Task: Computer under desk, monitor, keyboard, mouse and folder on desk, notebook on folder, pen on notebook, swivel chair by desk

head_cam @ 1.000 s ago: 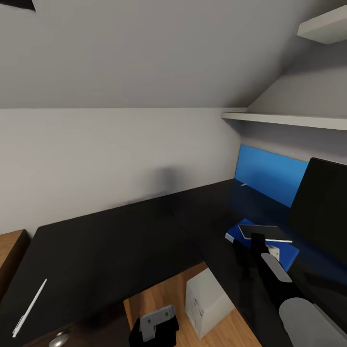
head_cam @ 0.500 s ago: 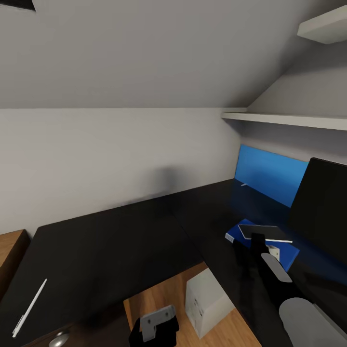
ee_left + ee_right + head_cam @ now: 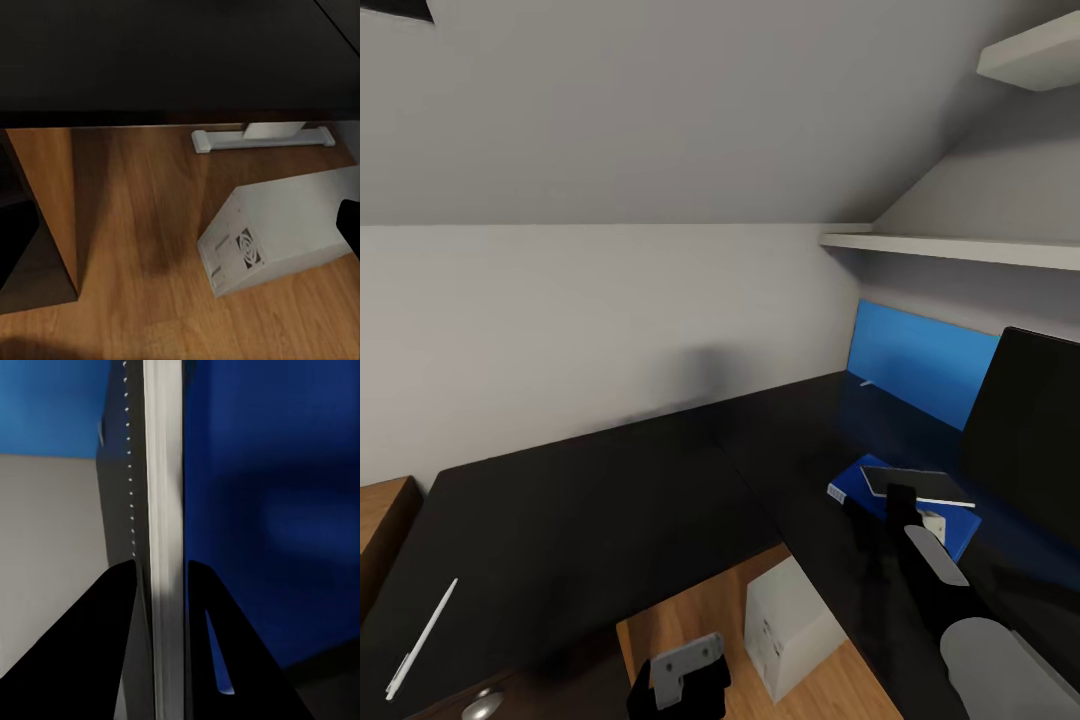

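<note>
From the head view, my right hand (image 3: 903,497) holds the notebook (image 3: 916,484) over the blue folder (image 3: 952,527) on the desk (image 3: 610,500), beside the monitor (image 3: 1028,430); the pen (image 3: 420,640) lies near the desk's left front edge. My left wrist view shows the computer (image 3: 281,232) on the floor under the desk, though I cannot tell that hand's state. In my right wrist view the fingers (image 3: 112,615) pinch the notebook's thin page edge, so I judge it could slip and land askew.

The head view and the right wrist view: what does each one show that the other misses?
The head view alone takes in the black desk, the pen near its left end, the monitor and the white computer on the floor. The right wrist view alone shows the right gripper's fingers closed on the notebook's page edge. Both share the notebook and the blue folder beneath it.
</note>
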`<state>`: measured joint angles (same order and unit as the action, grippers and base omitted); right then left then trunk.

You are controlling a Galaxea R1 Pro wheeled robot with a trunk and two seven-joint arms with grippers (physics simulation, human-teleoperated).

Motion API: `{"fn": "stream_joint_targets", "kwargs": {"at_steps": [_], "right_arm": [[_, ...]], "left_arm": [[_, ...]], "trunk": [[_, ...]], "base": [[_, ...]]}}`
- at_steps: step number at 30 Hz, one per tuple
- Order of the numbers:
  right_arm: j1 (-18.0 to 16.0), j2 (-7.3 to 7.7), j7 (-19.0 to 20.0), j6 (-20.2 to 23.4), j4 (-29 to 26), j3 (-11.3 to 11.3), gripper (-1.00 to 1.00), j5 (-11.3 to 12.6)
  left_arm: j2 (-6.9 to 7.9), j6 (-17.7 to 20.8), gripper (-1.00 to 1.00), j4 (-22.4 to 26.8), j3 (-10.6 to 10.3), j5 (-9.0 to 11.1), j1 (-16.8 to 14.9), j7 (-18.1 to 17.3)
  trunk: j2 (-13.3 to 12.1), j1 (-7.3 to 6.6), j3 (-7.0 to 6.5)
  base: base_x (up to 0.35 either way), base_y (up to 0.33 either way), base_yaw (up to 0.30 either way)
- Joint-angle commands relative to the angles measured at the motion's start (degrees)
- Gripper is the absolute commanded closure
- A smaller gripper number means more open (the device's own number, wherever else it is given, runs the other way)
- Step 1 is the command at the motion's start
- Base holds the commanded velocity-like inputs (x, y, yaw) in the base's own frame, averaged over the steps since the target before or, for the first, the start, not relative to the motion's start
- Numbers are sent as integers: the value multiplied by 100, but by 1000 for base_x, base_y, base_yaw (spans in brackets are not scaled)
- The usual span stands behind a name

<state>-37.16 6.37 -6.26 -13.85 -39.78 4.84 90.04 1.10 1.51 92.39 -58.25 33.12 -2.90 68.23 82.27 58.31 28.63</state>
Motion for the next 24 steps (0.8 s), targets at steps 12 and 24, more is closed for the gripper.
{"fn": "stream_joint_targets", "kwargs": {"at_steps": [12,24], "right_arm": [[-2,-4,-24,-39,-29,2,-100,49],[-2,-3,-24,-39,-29,2,-100,49]], "left_arm": [[4,16,-100,7,-18,19,-9,38],[-2,14,-100,7,-20,19,-9,36]], "trunk": [[4,0,6],[4,0,6]], "base": [[0,0,0],[0,0,0]]}}
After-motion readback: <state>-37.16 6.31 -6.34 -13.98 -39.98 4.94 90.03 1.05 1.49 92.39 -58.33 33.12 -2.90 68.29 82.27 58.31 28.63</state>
